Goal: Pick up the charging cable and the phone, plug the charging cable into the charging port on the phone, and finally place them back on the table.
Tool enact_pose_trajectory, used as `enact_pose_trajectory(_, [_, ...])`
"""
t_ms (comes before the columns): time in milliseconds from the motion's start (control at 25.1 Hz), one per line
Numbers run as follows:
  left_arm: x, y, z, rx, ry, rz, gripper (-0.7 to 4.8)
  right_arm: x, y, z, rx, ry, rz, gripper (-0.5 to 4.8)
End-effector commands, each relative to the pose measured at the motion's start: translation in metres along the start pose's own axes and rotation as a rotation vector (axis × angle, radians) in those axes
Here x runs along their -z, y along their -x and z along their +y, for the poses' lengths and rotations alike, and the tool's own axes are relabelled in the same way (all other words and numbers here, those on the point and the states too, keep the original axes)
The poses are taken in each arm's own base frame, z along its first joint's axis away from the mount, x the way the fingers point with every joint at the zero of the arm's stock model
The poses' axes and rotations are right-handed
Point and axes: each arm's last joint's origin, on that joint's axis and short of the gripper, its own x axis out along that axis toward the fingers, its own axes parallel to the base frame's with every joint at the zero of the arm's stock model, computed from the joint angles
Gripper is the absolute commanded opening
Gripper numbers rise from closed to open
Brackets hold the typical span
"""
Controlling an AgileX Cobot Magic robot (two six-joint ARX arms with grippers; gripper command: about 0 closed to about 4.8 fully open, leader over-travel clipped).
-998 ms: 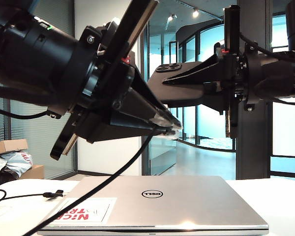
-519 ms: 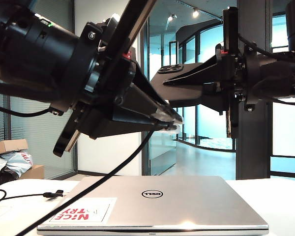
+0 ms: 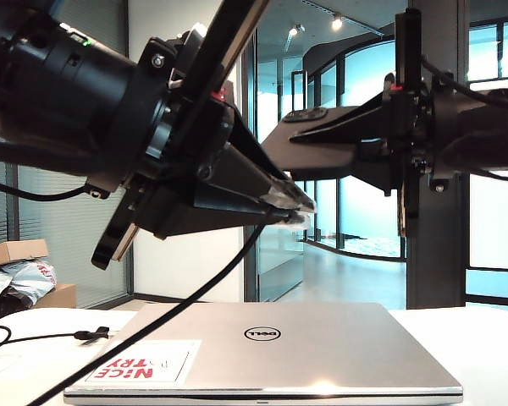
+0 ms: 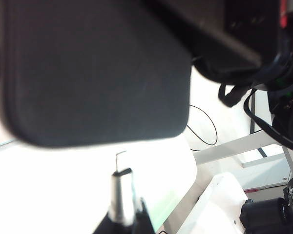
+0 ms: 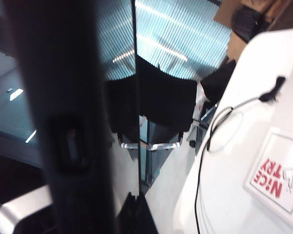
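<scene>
My left gripper (image 3: pixel 298 213) fills the left foreground, shut on the silver-white plug (image 3: pixel 293 218) of the charging cable (image 3: pixel 195 300), whose black cord hangs down towards the table (image 3: pixel 491 355). My right gripper (image 3: pixel 288 142) reaches in from the right, shut on the phone (image 3: pixel 309 165), a black slab held high with its camera bump (image 3: pixel 305 114) on top. In the left wrist view the plug (image 4: pixel 121 192) points at the phone (image 4: pixel 93 73), with a small gap below the phone's edge. The right wrist view shows the phone (image 5: pixel 63 122) nearly edge-on above the right gripper (image 5: pixel 136 209).
A closed silver Dell laptop (image 3: pixel 262 342) with a red-and-white sticker (image 3: pixel 144 365) lies on the table under both grippers. Slack cable with its black strap (image 3: pixel 91 334) trails over the table's left side. The strap (image 5: pixel 273 87) and a loop of cable (image 5: pixel 207 146) also appear in the right wrist view.
The right wrist has turned a little, so the phone has tilted and shifted slightly to the right. The left gripper with the plug has edged up slightly.
</scene>
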Motion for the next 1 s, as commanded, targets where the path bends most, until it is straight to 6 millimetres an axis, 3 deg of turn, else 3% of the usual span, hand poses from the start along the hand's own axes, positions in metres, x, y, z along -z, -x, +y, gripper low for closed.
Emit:
enact_pose_trajectory(40, [-0.0022, 0.0002, -0.0018, 0.013, 0.001, -0.014, -0.06, -0.0052, -0.0009, 0.0072, -0.038, 0.042, -0.036, -0.05])
enact_pose_trajectory(998, [-0.0023, 0.0002, -0.0019, 0.014, 0.001, -0.014, -0.06, 0.0003, -0.0053, 0.0067, -0.046, 0.042, 0.006, -0.05])
